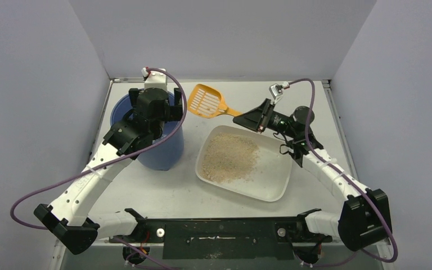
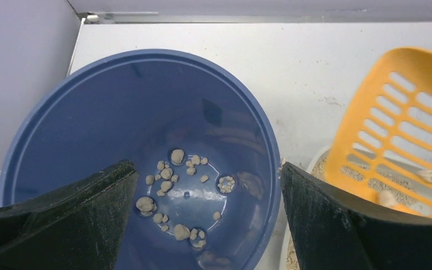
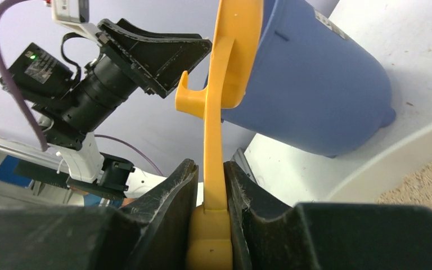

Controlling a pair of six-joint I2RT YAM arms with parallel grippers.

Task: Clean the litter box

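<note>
Right gripper clamping scoop handle, holding clumps near bucket, probably for dumping; left gripper hovering wide open above bucket, gripping nothing.

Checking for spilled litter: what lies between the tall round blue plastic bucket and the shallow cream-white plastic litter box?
Nothing: the top view shows only a narrow bare strip of grey table between the blue bucket and the litter box.
</note>
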